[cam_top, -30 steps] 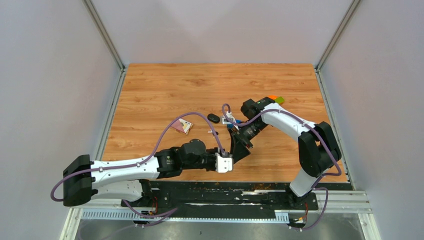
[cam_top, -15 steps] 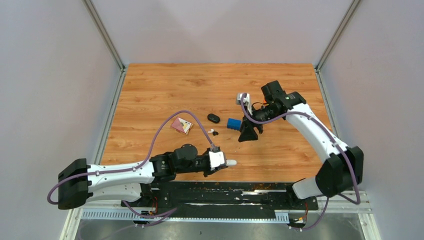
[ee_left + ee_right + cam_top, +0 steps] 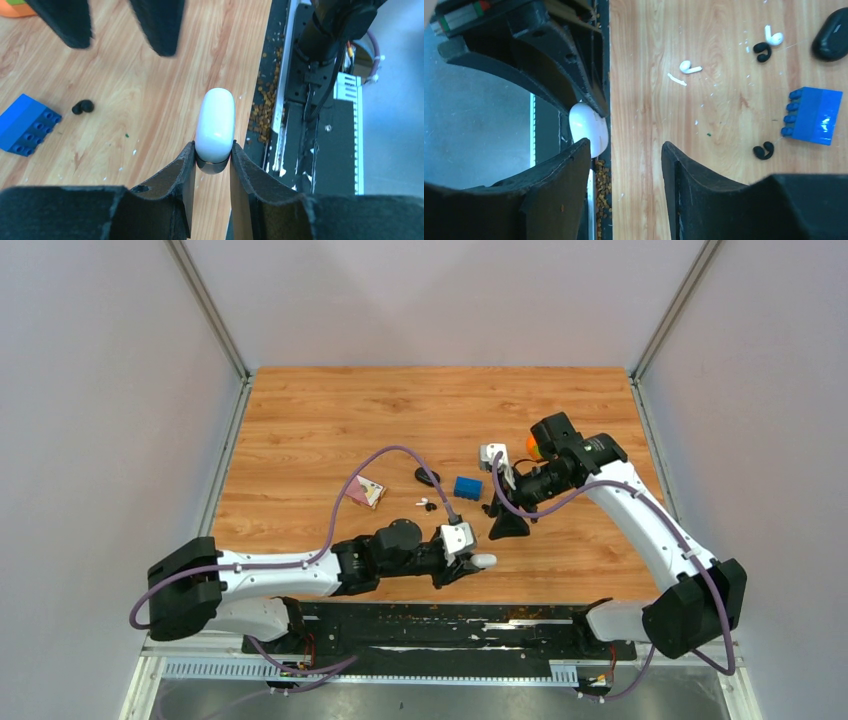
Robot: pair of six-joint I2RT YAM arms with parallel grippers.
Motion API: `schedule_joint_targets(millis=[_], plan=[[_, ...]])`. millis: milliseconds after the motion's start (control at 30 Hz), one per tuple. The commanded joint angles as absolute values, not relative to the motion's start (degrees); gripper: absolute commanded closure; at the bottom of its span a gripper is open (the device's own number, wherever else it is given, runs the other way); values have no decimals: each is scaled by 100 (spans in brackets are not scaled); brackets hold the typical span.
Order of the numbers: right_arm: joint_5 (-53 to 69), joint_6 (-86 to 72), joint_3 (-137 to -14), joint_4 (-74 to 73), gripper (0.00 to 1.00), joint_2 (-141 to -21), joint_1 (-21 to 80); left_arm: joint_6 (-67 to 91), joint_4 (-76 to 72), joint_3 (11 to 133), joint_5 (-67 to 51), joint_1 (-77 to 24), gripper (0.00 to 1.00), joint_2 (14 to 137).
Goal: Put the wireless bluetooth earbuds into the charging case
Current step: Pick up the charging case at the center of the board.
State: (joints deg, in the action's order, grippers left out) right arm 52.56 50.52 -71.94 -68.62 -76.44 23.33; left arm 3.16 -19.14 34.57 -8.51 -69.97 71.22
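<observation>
The white case (image 3: pixel 215 117) is pinched at one end by the left fingers (image 3: pixel 186 167) and held out over the near edge of the counter (image 3: pixel 330 420). Whether its lid is open cannot be told. Over the last second the left arm has been pushed a little further right, so the case has been brought close to the right fingers (image 3: pixel 676 165). These are spread wide and empty, and the case shows beside one of them in the right wrist view. The right arm has been drawn off the blue block (image 3: pixel 467 487), which was covered before and is now exposed.

No earbud has been picked up. One black earbud (image 3: pixel 764 150) lies just beside the block. A second black earbud (image 3: pixel 763 51) and a white earbud (image 3: pixel 774 36) lie together near a black oval pod (image 3: pixel 833 35). Another white earbud (image 3: pixel 690 67) rests apart, by a thin white sliver (image 3: pixel 676 79).

The case is judged ready to be presented, but an earbud must be fetched, and the lid opened if shut, before anything can be inserted.
</observation>
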Motion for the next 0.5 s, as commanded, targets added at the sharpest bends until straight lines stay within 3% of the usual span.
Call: schedule_joint_targets(millis=[0, 467], plan=[[5409, 5607, -6934, -7311, 45, -7303, 2352, 577, -2581, 3848, -916, -6897, 89, 7271], [5462, 5600, -6737, -7129, 50, -7400, 2414, 577, -2192, 4127, -1564, -6477, 89, 7270]])
